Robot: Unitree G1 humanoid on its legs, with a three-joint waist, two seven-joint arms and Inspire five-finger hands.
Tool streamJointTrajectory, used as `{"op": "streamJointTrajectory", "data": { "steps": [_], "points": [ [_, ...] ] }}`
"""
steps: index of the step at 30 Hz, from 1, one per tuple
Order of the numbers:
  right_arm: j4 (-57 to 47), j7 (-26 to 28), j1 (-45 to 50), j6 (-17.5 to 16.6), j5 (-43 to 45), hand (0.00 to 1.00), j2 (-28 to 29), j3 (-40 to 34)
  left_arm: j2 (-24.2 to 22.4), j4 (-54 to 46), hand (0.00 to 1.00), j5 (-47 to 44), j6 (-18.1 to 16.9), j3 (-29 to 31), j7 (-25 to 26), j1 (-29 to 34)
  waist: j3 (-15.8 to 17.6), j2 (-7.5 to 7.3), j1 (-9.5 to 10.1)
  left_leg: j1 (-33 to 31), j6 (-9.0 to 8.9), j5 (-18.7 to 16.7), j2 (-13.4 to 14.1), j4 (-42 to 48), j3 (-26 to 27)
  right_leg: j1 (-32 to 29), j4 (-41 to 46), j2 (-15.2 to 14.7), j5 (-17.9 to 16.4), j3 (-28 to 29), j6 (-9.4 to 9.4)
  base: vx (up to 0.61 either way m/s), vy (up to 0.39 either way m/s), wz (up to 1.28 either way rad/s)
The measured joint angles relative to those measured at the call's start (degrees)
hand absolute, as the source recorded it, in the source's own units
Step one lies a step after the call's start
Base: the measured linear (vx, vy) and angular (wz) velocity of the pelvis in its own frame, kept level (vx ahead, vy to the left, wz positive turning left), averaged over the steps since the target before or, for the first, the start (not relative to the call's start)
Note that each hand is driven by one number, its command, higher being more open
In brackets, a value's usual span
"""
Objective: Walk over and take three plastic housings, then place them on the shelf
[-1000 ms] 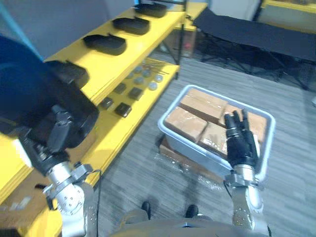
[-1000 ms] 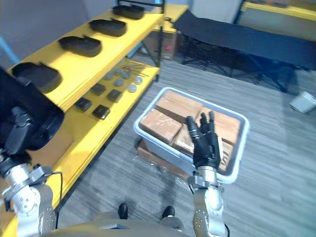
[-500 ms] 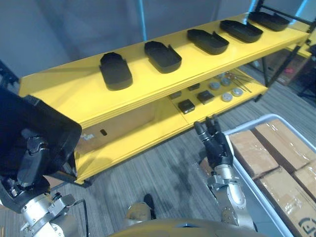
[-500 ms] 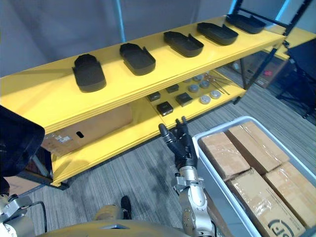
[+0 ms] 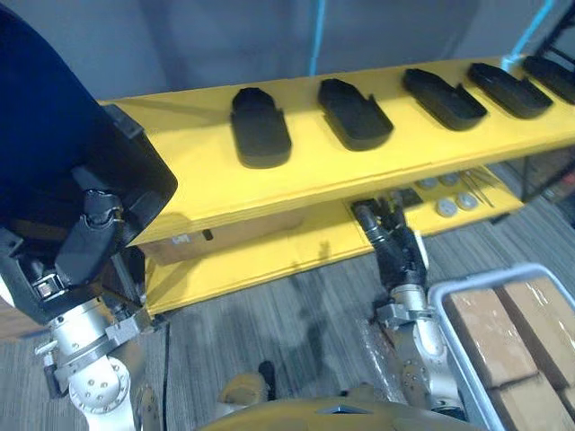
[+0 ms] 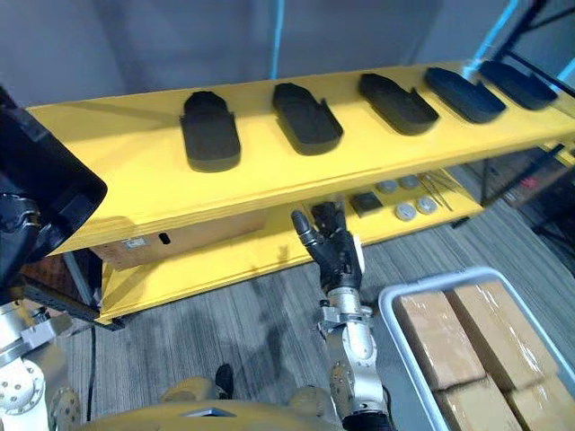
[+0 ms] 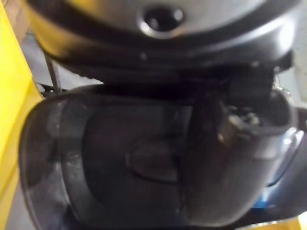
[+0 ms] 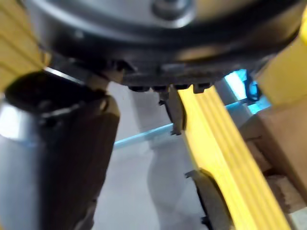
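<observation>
A yellow shelf [image 5: 184, 153] runs across in front of me. Its top board carries several black plastic housings in a row, the nearest [image 5: 260, 127] beside another [image 5: 355, 112]. At the lower left my left hand [image 5: 85, 247] is curled on the rim of a large dark plastic housing [image 5: 63, 135], raised close to the camera. The left wrist view looks into that housing's hollow [image 7: 120, 158]. My right hand [image 6: 334, 247] stands upright before the lower shelf board, fingers straight, holding nothing.
A grey bin [image 5: 442, 294] of wrapped cardboard boxes [image 5: 503, 332] sits on the floor at the lower right. On the lower shelf board lie small black parts and round metal discs [image 6: 404, 211]. A cardboard box [image 6: 180, 238] is tucked under the top board.
The camera has swung, so the shelf now faces me more squarely and the bin has slid to the lower right. The held housing looms larger at the upper left. The right hand stays raised.
</observation>
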Motion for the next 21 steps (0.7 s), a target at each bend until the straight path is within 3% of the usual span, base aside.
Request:
{"op": "streamJointTrajectory", "data": {
  "steps": [2, 3, 4, 6, 9, 14, 16, 17, 18, 19, 21],
  "points": [
    [-3.06, -1.68, -0.06, -1.91, -1.54, 1.0, -0.79, -2.13, 0.01, 2.58, 0.0, -0.19, 0.07, -3.52, -0.57, -0.46, -0.12, -0.22, -1.14, 0.03, -0.41, 0.03, -1.39, 1.27, -4.19, -2.47, -5.3, 2.64, 1.66, 6.87, 0.5, 0.24, -0.063, 1.18],
    [-3.85, -2.34, -0.08, -2.31, -1.56, 1.0, -0.8, -2.07, 0.04, 2.92, 0.0, -0.18, 0.18, -4.35, -0.7, -0.27, -0.26, -0.69, -1.24, 0.06, -0.64, -0.25, -2.0, 1.67, -5.02, -2.62, -6.82, 2.49, 4.06, 7.9, 0.19, 0.27, -0.132, 1.01],
    [-5.29, -3.32, -0.41, -3.23, -1.59, 1.0, -0.91, -1.9, -0.36, 3.52, 0.0, -0.02, 0.33, -5.88, -1.08, -0.07, -0.37, -1.31, -1.25, 0.25, -1.48, -1.94, -2.83, 3.08, -5.78, -2.27, -7.9, 1.9, 8.15, 8.11, 1.22, 0.23, -0.129, 0.56],
    [-6.51, -4.78, -2.66, -4.21, -1.66, 1.0, -1.05, -1.17, -0.68, 3.74, 0.0, 0.56, 0.9, -7.43, -0.37, 1.11, -0.75, -0.61, -0.24, 0.4, -2.92, -3.35, -1.02, 4.39, -5.87, 0.47, -10.93, 3.67, 8.48, 6.97, 0.83, 0.25, -0.15, 0.23],
    [-9.92, -7.93, -3.22, -5.98, -3.76, 1.0, -1.12, -1.7, -0.87, 3.74, 0.0, 0.01, 1.26, -7.75, -0.07, 1.21, -0.82, -0.49, 0.52, 1.36, -3.73, -3.86, 0.15, 4.1, -6.01, 2.4, -12.75, 4.92, 8.58, 6.14, 0.64, 0.14, -0.089, 0.1],
    [-13.3, -10.42, -2.11, -10.71, -5.44, 1.0, -0.74, -2.04, -2.4, 3.73, 0.0, -4.71, 1.04, -7.68, -0.37, 3.17, -1.01, -0.44, 0.68, 1.61, -3.94, -4.02, 0.13, 3.99, -6.04, 4.08, -14.35, 5.01, 8.53, 5.78, 0.56, 0.04, 0.013, 0.12],
    [-13.49, -13.35, -0.1, -11.78, -8.72, 1.0, -0.03, -3.42, -2.35, 3.76, 0.0, -4.24, 1.05, -8.59, -0.46, 3.38, -1.03, -0.51, 0.31, 0.41, -3.99, -4.0, -0.1, 5.01, -3.98, 5.42, -15.17, 4.23, 8.49, 3.08, 0.53, -0.03, 0.046, 0.72],
    [-13.49, -15.14, 1.57, -11.91, -9.94, 1.0, 0.6, -4.95, -2.32, 3.75, 0.0, -4.21, 0.94, -10.15, -1.08, 3.27, -1.05, -0.25, -0.11, -0.38, -4.51, -4.54, 0.44, 5.13, 0.61, 6.6, -15.97, 3.53, 8.46, 0.32, 0.51, -0.06, 0.054, 0.94],
    [-13.49, -15.98, 2.59, -11.99, -10.58, 1.0, 1.15, -5.93, -2.32, 3.75, 0.0, -4.18, 0.9, -10.89, -1.58, 3.36, -1.23, 0.13, -0.67, -0.46, -3.8, -6.82, 1.58, 4.71, 4.17, 7.12, -16.19, 3.32, 8.46, -1.37, 0.52, -0.07, 0.067, 1.19],
    [-13.4, -17.75, 4.77, -12.19, -10.75, 1.0, 2.59, -6.97, -2.09, 3.84, 0.0, -4.21, 0.81, -12.05, -2.24, 3.64, -1.37, 0.25, -1.0, -0.14, -4.11, -7.03, 4.2, 5.1, 11.11, 7.88, -15.98, 2.43, 8.22, -3.3, 0.27, -0.04, 0.097, 1.14],
    [-12.88, -18.69, 7.0, -12.81, -10.58, 1.0, 3.11, -8.5, -2.14, 3.88, 0.0, -4.37, 0.51, -12.8, -2.87, 3.98, -1.73, 1.05, -1.62, 0.09, -3.54, -2.98, 3.43, 2.87, 12.92, 7.32, -13.94, 0.62, 6.77, -4.49, 1.26, -0.02, 0.134, 0.86]
  ]
}}
